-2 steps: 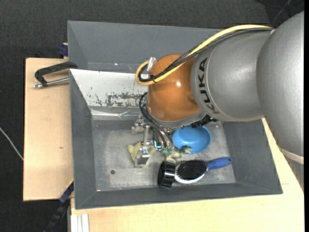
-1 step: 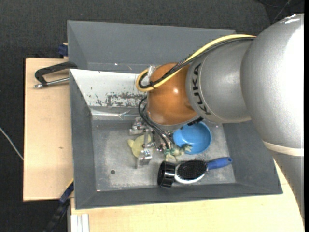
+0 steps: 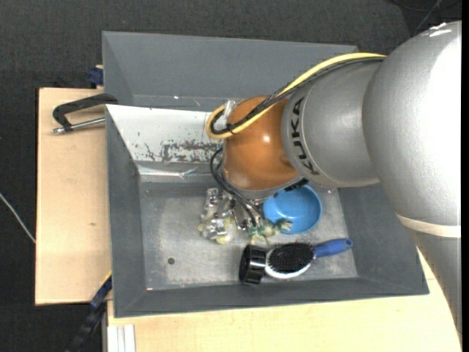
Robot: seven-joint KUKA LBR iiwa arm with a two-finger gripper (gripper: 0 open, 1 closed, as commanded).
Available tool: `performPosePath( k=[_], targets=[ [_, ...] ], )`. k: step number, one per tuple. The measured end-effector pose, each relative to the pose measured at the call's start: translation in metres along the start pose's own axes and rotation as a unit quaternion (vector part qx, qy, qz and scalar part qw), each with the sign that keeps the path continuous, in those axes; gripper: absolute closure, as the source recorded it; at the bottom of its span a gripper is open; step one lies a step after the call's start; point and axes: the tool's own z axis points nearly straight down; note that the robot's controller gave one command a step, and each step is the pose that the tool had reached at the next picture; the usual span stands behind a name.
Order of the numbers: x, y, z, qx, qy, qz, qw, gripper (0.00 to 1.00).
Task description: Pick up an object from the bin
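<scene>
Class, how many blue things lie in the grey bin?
2: a blue bowl at the right, partly under the arm, and the hairbrush's blue handle in front of it. The arm may hide others.

Blue bowl (image 3: 297,210) upright beside black hairbrush (image 3: 289,259)

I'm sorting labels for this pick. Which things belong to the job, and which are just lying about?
In the job: gripper, low at mid-bin; grey bin; small greenish thing beside it, the likeliest pick.
Lying about: blue bowl; blue-handled hairbrush; black cap next to it.
</scene>
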Motion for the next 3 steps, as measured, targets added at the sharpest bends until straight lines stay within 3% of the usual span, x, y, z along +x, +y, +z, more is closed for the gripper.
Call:
performPosePath(
  k=[1,2,3],
  targets=[
    [-0.02,0.025,-0.118,-0.001,-0.0066,0.019,0.9998,1.0],
    [-0.018,0.003,-0.119,0.0,-0.0027,0.021,0.9998,1.0],
    [-0.011,0.001,-0.143,0.0,-0.0037,0.023,0.9997,1.0]
  ],
)
